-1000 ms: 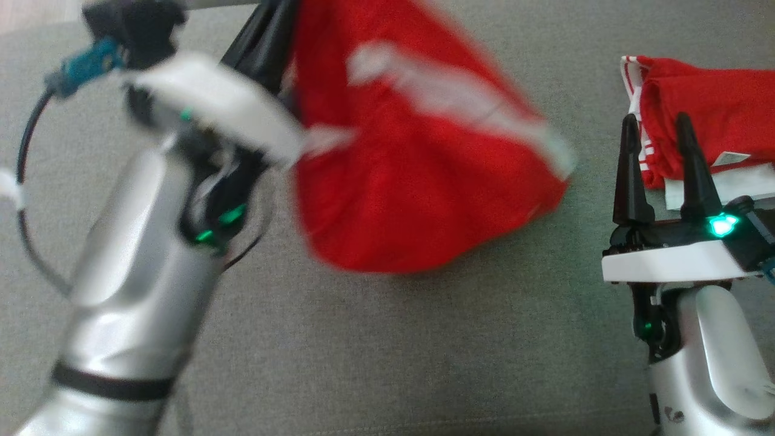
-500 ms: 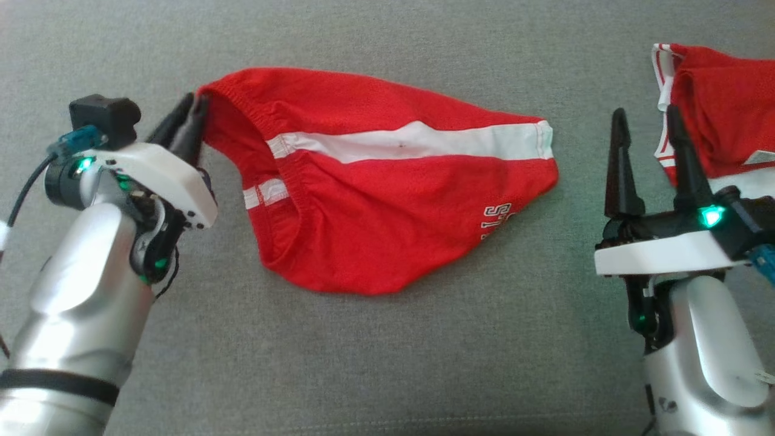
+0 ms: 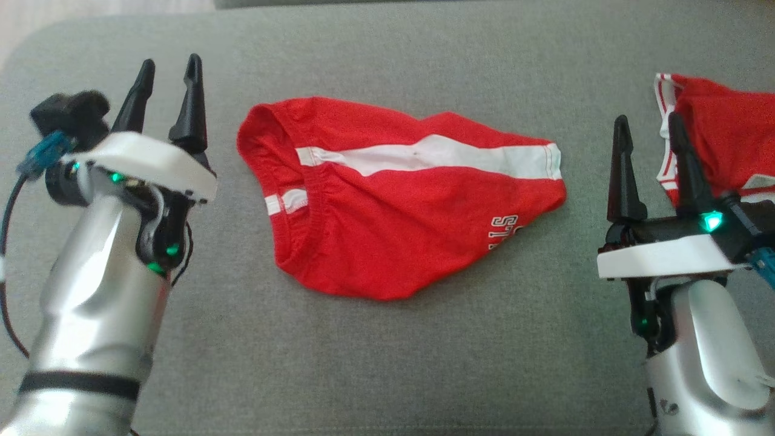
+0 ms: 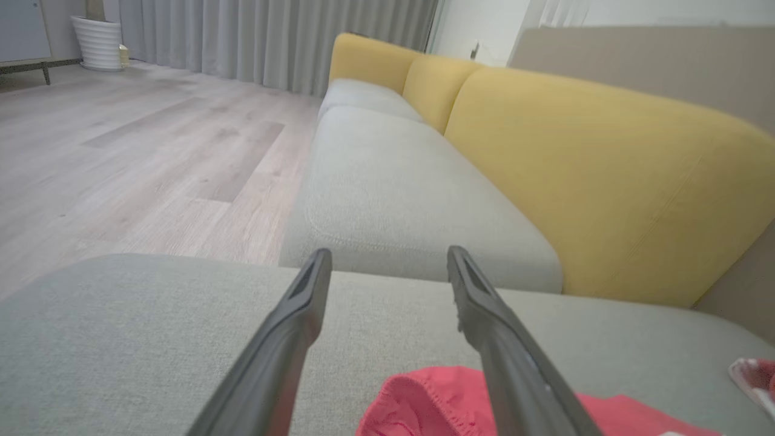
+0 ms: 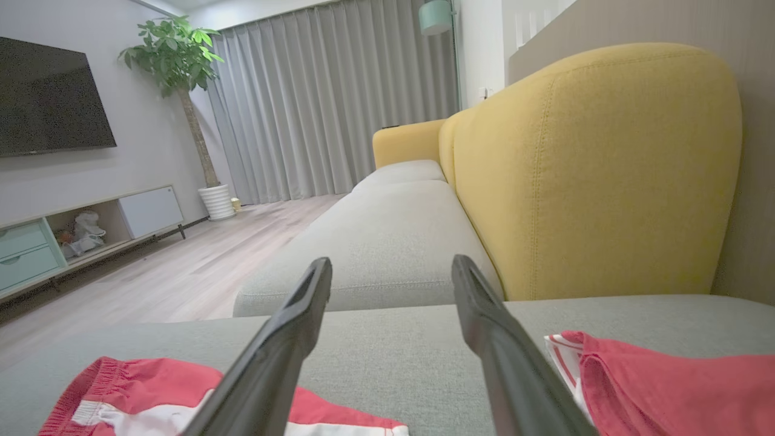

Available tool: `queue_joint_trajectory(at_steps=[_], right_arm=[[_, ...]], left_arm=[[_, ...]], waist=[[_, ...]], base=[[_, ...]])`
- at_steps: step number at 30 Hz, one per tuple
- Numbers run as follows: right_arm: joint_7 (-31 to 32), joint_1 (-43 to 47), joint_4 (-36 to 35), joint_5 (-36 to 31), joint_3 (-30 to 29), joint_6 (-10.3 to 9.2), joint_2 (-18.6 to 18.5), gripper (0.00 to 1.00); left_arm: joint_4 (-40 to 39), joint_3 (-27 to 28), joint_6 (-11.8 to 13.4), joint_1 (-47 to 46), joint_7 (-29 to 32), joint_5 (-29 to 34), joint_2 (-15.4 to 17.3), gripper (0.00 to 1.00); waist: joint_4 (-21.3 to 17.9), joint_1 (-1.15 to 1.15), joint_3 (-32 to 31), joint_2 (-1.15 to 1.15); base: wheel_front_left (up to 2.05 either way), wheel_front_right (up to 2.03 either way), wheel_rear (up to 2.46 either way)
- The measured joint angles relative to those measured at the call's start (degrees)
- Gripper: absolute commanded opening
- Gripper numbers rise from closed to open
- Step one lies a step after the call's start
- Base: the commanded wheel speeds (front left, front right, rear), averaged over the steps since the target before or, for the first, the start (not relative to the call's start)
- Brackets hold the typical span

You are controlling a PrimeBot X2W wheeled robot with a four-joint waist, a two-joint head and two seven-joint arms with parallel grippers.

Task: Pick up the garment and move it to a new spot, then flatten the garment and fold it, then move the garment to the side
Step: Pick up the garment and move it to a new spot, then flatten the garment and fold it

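Observation:
The garment [image 3: 387,200] is a pair of red shorts with a white side stripe, lying loosely spread on the grey cushion [image 3: 387,363] in the middle of the head view. Its waistband faces left; its red edge shows in the left wrist view [image 4: 424,399] and the right wrist view [image 5: 133,387]. My left gripper [image 3: 168,75] stands open just left of the waistband, apart from the cloth, nothing between its fingers. My right gripper [image 3: 648,130] is open to the right of the shorts' leg end, also empty.
A second red garment [image 3: 720,133] with white trim lies at the cushion's right edge, behind my right gripper, also seen in the right wrist view [image 5: 666,387]. A yellow sofa back [image 4: 605,181] rises beyond the cushion. Wooden floor [image 4: 121,151] lies past the left edge.
My left gripper swung the shorts down onto the cushion, then opened and let go of the waistband, drawing back to the left. The shorts have settled flat. The right gripper stayed open.

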Motion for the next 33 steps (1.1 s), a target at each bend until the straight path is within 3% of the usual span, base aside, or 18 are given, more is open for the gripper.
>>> queue_joint_trajectory(at_steps=[5, 11, 16, 25, 33], right_arm=[[0.0, 1.9, -0.3, -0.6, -0.5, 0.0, 0.0, 1.0], [0.0, 7.2, -1.5, 0.2, -1.7, 0.0, 0.1, 1.0], [0.0, 8.2, -2.4, 0.2, -1.6, 0.0, 0.2, 1.0], [0.5, 8.1, -3.4, 0.2, -1.3, 0.0, 0.2, 1.0], [0.6, 6.8, -3.6, 0.2, -1.0, 0.0, 0.2, 1.0]], left_arm=[[-12.0, 4.5, 1.6, 9.4, 0.0, 2.0, -1.0, 1.0], [-22.4, 7.1, 2.9, 24.5, 0.0, 4.6, -6.6, 1.0], [-27.7, 9.6, 3.4, 30.5, 0.0, 7.1, -9.0, 1.0], [-22.9, 9.3, 1.4, 30.6, 0.1, 9.7, -10.2, 1.0], [-11.5, 6.7, -0.1, 19.2, 6.0, 11.2, -10.0, 1.0]], waist=[[1.4, 0.0, -2.8, 0.0], [3.5, 0.0, -5.6, 0.0], [4.1, 0.0, -6.3, 0.0], [2.7, 0.0, -4.3, 0.0], [0.1, 0.0, -0.2, 0.0]], base=[[0.0, 0.0, 0.0], [0.0, 0.0, 0.0], [0.0, 0.0, 0.0], [0.0, 0.0, 0.0], [0.0, 0.0, 0.0]])
